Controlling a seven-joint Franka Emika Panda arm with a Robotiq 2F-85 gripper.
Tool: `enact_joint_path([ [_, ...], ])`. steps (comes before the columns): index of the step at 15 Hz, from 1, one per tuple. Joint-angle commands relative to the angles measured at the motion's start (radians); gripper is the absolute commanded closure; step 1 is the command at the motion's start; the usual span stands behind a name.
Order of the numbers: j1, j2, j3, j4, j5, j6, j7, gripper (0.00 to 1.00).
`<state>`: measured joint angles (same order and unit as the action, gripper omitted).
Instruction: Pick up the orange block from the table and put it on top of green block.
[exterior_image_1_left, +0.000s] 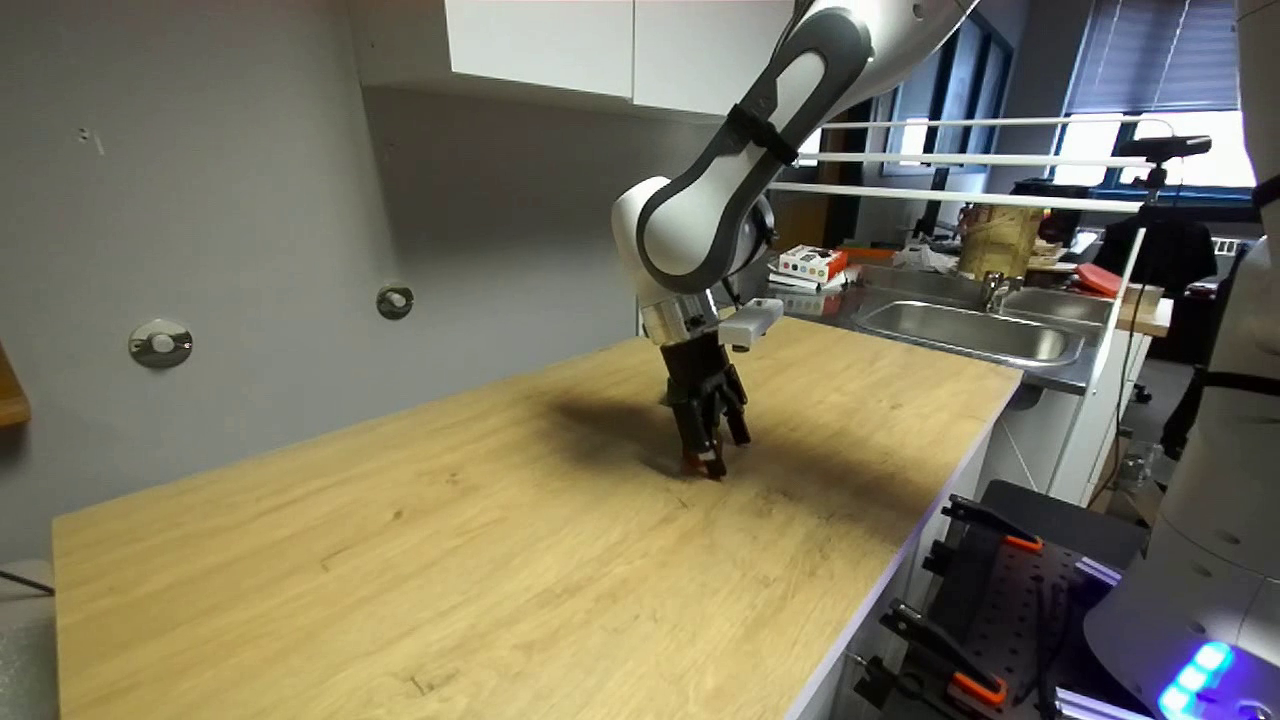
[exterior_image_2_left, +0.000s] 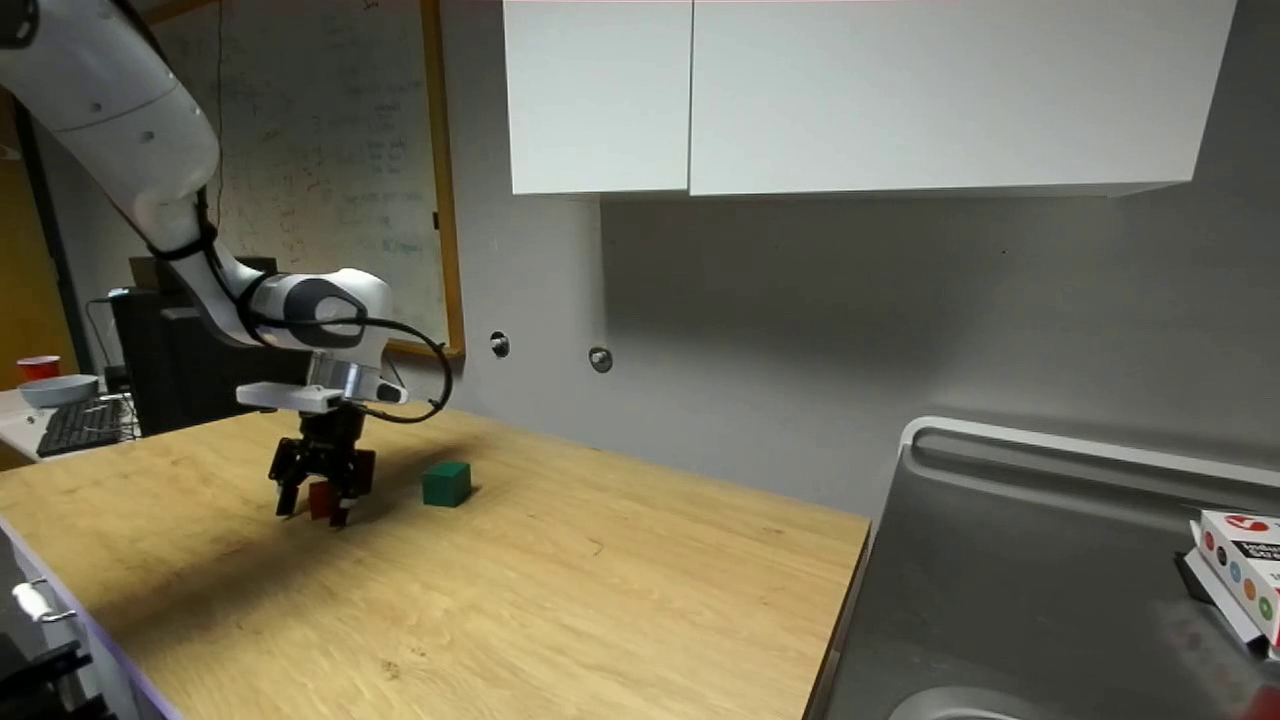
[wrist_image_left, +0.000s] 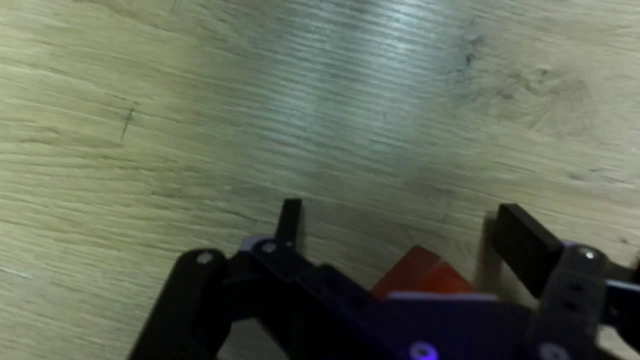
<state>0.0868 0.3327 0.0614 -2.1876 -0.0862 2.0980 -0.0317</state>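
As we judge it, the reach is done and the grasp is about to begin. The pincer (wrist_image_left: 404, 225) stands low over the tabletop (exterior_image_2_left: 600, 600), its fingers (wrist_image_left: 527, 247) spread on either side of the orange block (exterior_image_2_left: 320, 499). In the wrist view we see bare tabletop between the block and each finger, so we take it that nothing is gripped. The orange block seems to rest on the tabletop, turned askew to the fingers; part of it is hidden by the pincer. The green block (exterior_image_2_left: 446, 484) sits near the pincer but apart from it, with nothing on its top face.

By our reading, nearly all the task is left: grip the orange block, lift it, carry it across, set it on the green block and let go. Because it lies askew, we think it may twist as the fingers come together.
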Motion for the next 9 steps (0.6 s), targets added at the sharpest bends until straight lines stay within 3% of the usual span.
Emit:
enact_joint_path([
  [1, 0.003, 0.03, 0.005, 0.045, -0.029, -0.005, -0.03, 0.32],
  [9, 0.021, 0.036, 0.005, 0.09, -0.072, -0.023, -0.023, 0.92],
])
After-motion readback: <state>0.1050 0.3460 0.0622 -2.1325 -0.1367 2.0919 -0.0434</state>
